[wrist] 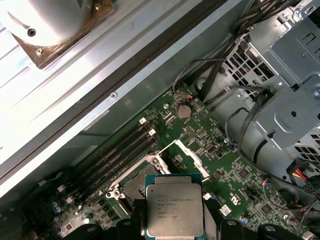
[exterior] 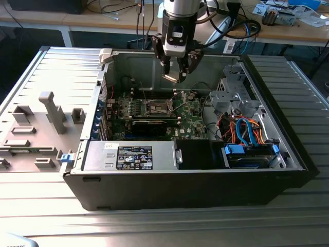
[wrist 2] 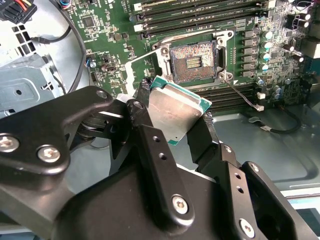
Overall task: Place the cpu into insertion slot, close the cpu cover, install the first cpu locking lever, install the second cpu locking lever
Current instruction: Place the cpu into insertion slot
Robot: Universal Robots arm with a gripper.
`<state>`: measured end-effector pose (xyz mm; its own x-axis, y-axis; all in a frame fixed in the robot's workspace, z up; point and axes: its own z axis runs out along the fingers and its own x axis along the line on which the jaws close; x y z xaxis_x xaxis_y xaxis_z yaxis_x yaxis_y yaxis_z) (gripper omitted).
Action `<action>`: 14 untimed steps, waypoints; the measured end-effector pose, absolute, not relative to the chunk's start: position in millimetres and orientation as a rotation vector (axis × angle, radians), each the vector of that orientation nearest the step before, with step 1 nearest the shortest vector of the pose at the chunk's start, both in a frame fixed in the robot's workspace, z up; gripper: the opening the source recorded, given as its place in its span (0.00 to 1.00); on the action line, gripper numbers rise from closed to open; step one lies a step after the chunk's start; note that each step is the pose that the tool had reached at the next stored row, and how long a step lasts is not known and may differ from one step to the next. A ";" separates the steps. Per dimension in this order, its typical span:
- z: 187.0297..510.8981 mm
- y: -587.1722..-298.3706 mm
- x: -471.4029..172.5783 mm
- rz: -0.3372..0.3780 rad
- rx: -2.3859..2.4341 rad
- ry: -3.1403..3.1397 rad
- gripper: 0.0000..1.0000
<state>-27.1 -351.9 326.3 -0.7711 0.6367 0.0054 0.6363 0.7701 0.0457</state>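
My gripper (exterior: pixel 176 73) hangs over the open computer case, shut on the cpu (exterior: pixel 172 78) by two opposite edges. The cpu (wrist 2: pixel 175 110) is a flat square chip with a silvery top and a green rim, held tilted above the board; its top (wrist: pixel 172 210) faces the first wrist camera. The insertion slot (wrist 2: pixel 192 60) lies bare and dark inside its metal rim on the green motherboard (exterior: pixel 190 110), a short way below and ahead of the chip. The cpu cover (wrist 2: pixel 131 75) stands swung up beside the socket. A thin wire lever (wrist 2: pixel 241 95) sticks out from one socket corner.
Long black memory slots (wrist 2: pixel 200 10) run beside the socket. A metal drive cage (exterior: pixel 234 92) with orange and blue cables (exterior: pixel 247 131) fills the exterior view's right of the case. The power supply (exterior: pixel 133 157) sits at the front. A grey fixture (exterior: pixel 46 116) lies outside on the exterior view's left.
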 end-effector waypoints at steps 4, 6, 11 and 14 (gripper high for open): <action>326.3 -352.0 -27.1 0.070 1.064 2.944 0.55; 326.3 -352.0 -27.1 0.070 1.067 2.943 0.55; 326.3 -352.1 -27.1 0.070 1.073 2.941 0.55; 326.3 -352.1 -27.1 0.070 1.076 2.939 0.55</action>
